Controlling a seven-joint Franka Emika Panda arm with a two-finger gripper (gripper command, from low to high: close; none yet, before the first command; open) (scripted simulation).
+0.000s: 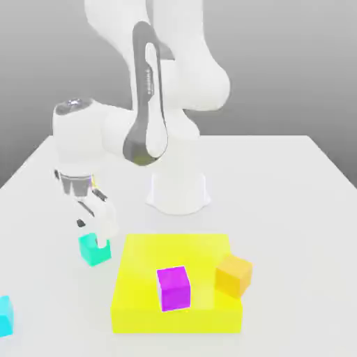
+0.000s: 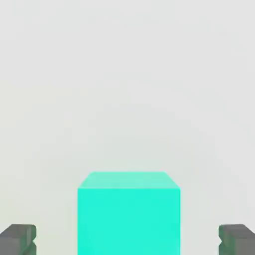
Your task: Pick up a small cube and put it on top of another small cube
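Spread wide, the claw [image 1: 97, 230] hangs point-down over the turquoise cube [image 1: 93, 249], its 2 fingers [image 2: 19, 239] standing clear on either side of the cube with a visible gap on each flank, so nothing is pinched. In the exterior view the white fingertips reach down to about the cube's top edge.

The turquoise cube sits on the white table [image 1: 293, 181], just beside the yellow block [image 1: 178, 282], off that block's edge toward the exterior view's left and apart from it by a narrow strip of table. The cyan cube [image 1: 5, 315] lies well apart from the yellow block, farther toward the exterior view's left and cut by the picture's edge.

On top of the yellow block stands a magenta cube [image 1: 173, 287]. An orange cube [image 1: 233, 275] touches the yellow block's side toward the exterior view's right, tilted, with one part up on the block's edge. The arm's white base [image 1: 178, 188] rises behind the yellow block. Between the turquoise cube and the cyan cube there is bare table.
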